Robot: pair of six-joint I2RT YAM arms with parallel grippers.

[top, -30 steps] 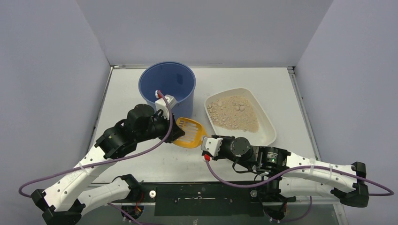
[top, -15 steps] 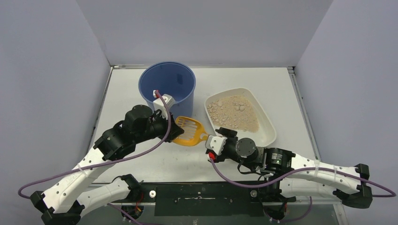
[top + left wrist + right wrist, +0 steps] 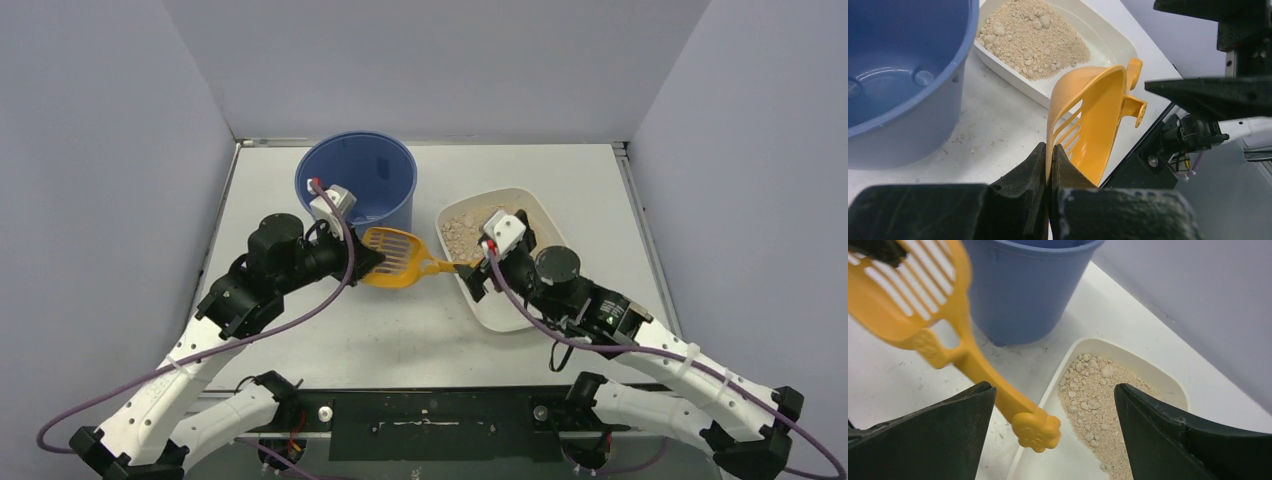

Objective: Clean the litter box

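Note:
The litter box point(image 3: 497, 318) is a shallow white tray of tan granules point(image 3: 1088, 400) right of centre. A yellow slotted scoop point(image 3: 395, 258) hangs in the air between it and the blue bucket point(image 3: 360, 178). My left gripper point(image 3: 368, 258) is shut on the scoop's thin front rim point(image 3: 1050, 150), and the bowl stands on edge in the left wrist view. The scoop's handle points right, and its paw-shaped end point(image 3: 1037, 431) lies over the tray's left rim point(image 3: 1053, 385). My right gripper point(image 3: 1053, 386) is open wide around that handle end, touching nothing.
The bucket point(image 3: 898, 75) stands just left of the tray point(image 3: 1108, 45), with a narrow strip of white table between them. A few crumbs lie on the table by the bucket's foot. Grey walls close off the table on three sides.
My right gripper has opened and swung from the table's front centre up and right to the tray's left edge. The left gripper has lifted the scoop slightly, its handle now pointing right.

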